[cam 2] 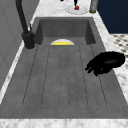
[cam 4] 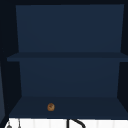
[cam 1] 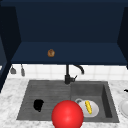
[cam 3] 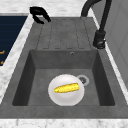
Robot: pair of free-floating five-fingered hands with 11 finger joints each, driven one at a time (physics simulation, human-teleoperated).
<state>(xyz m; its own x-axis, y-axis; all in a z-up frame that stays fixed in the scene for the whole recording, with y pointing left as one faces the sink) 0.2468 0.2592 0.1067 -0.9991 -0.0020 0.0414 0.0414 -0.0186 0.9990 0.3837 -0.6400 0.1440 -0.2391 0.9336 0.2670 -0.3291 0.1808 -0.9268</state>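
The open wall cabinet (cam 4: pixel 67 75) is the largest thing, its dark blue shelves spanning the space above the sink; a small brown muffin (cam 1: pixel 51 53) sits on its lowest shelf, left of centre. Below it the grey sink (cam 1: pixel 30 110) is set in a marble counter (cam 1: pixel 10 100), with a ribbed draining board on the left and a deep basin on the right. The black tap (cam 1: pixel 68 75) stands at the back between the two, its spout arching to the right. A big red ball (cam 1: pixel 67 115) shows in front of the sink, covering the near edge where board and basin meet and hiding part of the white plate (cam 3: pixel 75 96) behind it. The plate lies on the basin floor just beside the drain (cam 3: pixel 82 80), with a yellow corn cob (cam 3: pixel 66 88) on it. The left hand (cam 1: pixel 38 105) hangs over the draining board near its front edge, well apart from the plate; its fingers are loosely curled around nothing.
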